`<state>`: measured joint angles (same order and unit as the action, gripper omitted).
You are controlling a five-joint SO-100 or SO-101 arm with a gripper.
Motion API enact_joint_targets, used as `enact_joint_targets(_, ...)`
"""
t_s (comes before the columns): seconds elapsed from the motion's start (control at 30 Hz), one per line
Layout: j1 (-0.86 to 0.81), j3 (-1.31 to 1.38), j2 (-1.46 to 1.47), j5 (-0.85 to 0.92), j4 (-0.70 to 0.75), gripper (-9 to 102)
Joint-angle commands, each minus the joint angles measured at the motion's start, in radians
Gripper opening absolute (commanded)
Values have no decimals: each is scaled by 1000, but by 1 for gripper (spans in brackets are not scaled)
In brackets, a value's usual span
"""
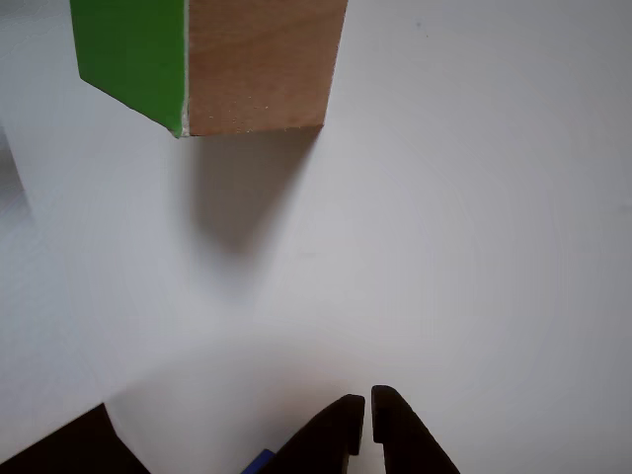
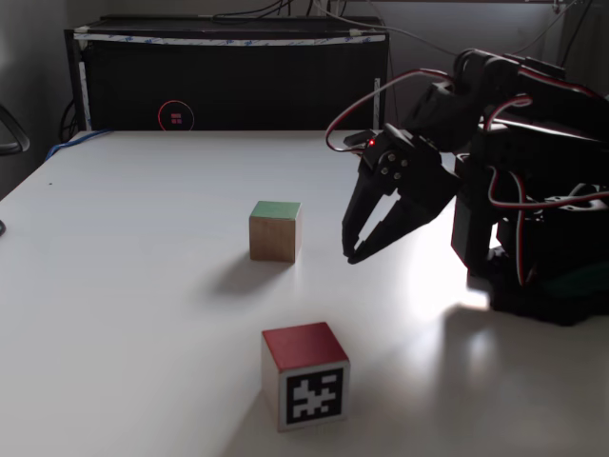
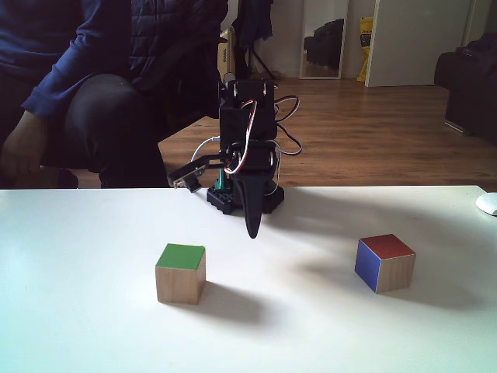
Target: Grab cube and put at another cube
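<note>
The cube (image 1: 247, 69) has wooden sides and one green face; it stands at the top of the other view, well ahead of my gripper (image 1: 367, 400). In both fixed views the cube (image 2: 274, 231) (image 3: 180, 273) rests green face up on the white table. My gripper (image 2: 352, 257) (image 3: 252, 233) hangs tip-down just above the table, beside the cube and apart from it, shut with nothing in it. Another cube (image 3: 384, 264) shows a blue side and a red top; the same cube (image 2: 304, 376) shows a black-and-white marker face near the front edge.
My arm's base (image 2: 542, 276) stands on the table at the right. A black cabinet (image 2: 228, 76) lines the table's far edge. A person (image 3: 78, 93) sits behind the table. A white object (image 3: 488, 203) lies at the right edge.
</note>
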<state>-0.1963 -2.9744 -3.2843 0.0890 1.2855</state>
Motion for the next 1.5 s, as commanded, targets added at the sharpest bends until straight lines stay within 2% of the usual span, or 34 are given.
enact_joint_targets(0.0, -23, 6, -5, -51, 5, 0)
enact_joint_targets(0.5, -17, 8, -5, -29, 5, 0)
enact_joint_targets(0.63, -63, 114, -5, -18, 32, 0)
enact_joint_targets(0.7, -84, 176, 2, -9, 60, 7)
enact_joint_targets(0.83, -112, 249, 103, 15, 28, 9)
enact_joint_targets(0.97, -130, 341, 291, 54, -3, 16)
enact_joint_targets(1.07, -147, 416, 436, 100, -3, 27)
enact_joint_targets(1.27, -202, 529, 620, 189, 23, 37)
enact_joint_targets(1.47, -272, 680, 842, 265, 78, 39)
